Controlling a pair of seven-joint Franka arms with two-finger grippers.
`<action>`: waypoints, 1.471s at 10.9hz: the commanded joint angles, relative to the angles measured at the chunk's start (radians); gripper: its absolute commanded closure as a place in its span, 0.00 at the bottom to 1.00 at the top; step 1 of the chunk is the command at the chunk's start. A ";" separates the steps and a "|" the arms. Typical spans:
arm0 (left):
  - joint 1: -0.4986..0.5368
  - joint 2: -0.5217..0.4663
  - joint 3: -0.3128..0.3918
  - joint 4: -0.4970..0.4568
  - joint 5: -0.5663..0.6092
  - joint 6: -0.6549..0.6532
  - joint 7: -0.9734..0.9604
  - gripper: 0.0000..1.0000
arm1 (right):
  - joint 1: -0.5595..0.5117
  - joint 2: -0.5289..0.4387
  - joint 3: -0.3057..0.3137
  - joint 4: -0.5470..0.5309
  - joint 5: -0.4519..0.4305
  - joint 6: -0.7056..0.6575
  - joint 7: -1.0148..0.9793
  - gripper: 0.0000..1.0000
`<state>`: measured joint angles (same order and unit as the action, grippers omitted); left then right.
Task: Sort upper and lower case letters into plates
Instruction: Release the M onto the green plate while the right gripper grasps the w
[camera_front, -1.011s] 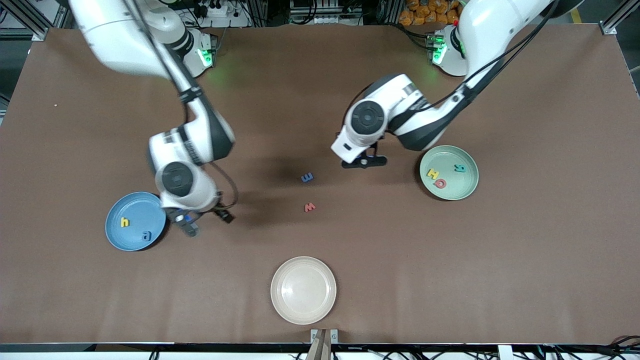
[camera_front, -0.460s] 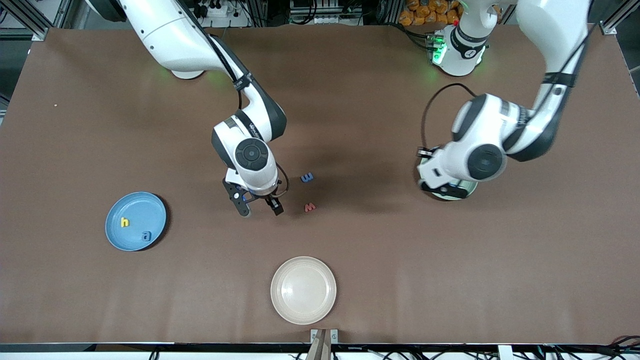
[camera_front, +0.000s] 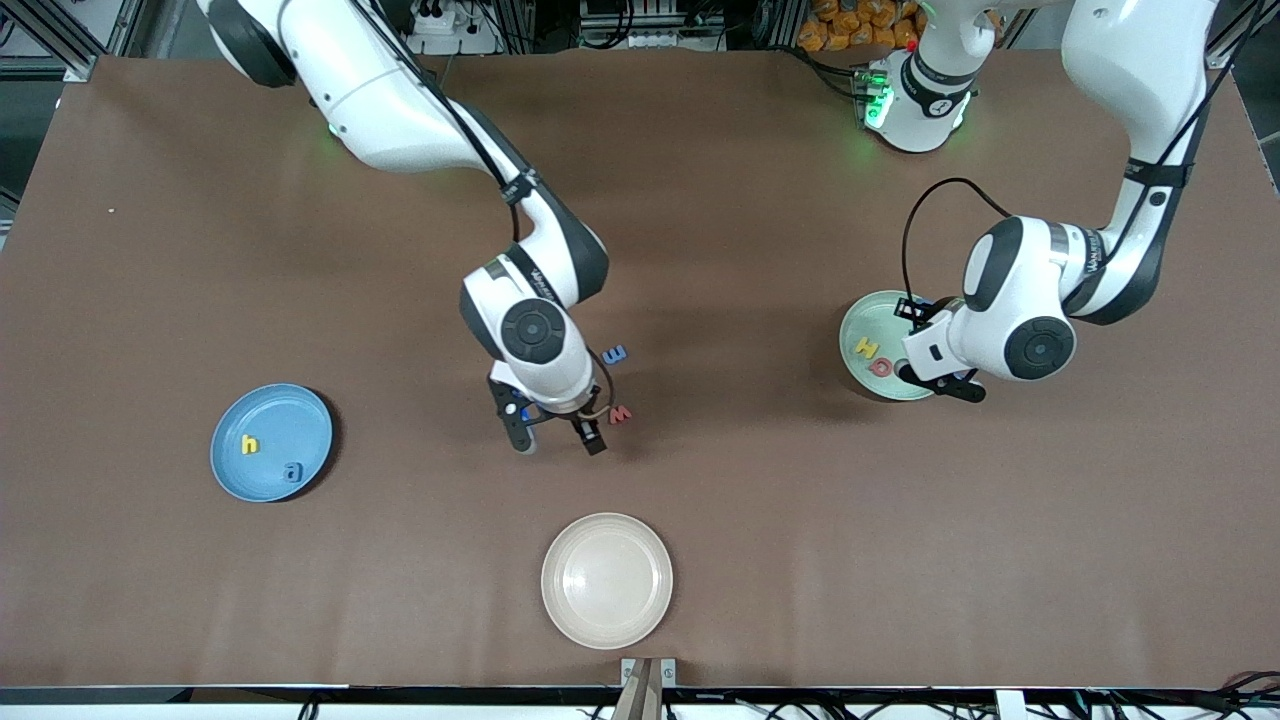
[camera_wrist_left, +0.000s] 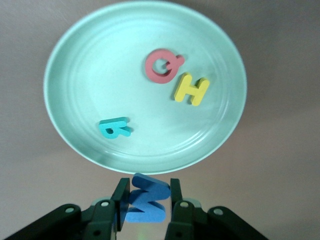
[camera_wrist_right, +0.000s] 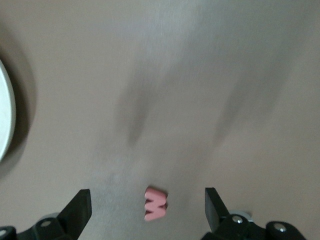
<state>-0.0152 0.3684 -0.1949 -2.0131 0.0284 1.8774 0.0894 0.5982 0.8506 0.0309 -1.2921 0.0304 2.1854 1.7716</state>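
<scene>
The left gripper (camera_wrist_left: 145, 210), pinching a blue letter (camera_wrist_left: 145, 199) at the mint green plate (camera_front: 852, 330) right of frame centre, could drop it outside the rim, while the spread right gripper (camera_front: 553, 437) mid-frame may nudge the red letter (camera_front: 620, 414); the blue plate (camera_front: 300, 420) sits lower left.

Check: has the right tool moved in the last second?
Yes. The right tool, open, has swung from beside the blue plate toward the left arm's end, now over the table by the red letter.
</scene>
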 joint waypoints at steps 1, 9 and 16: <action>-0.020 -0.034 0.020 -0.062 -0.028 0.055 0.023 1.00 | 0.032 0.091 -0.017 0.138 0.078 -0.013 0.031 0.00; -0.028 -0.034 0.043 0.161 -0.015 -0.035 -0.070 0.00 | 0.058 0.171 -0.029 0.151 0.077 -0.006 0.069 0.00; -0.042 -0.081 0.152 0.522 -0.015 -0.063 -0.069 0.00 | 0.072 0.173 -0.043 0.146 0.056 -0.009 0.115 0.00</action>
<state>-0.0398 0.3106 -0.0643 -1.5717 0.0226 1.8424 0.0229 0.6545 1.0011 0.0011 -1.1817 0.0870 2.1874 1.8687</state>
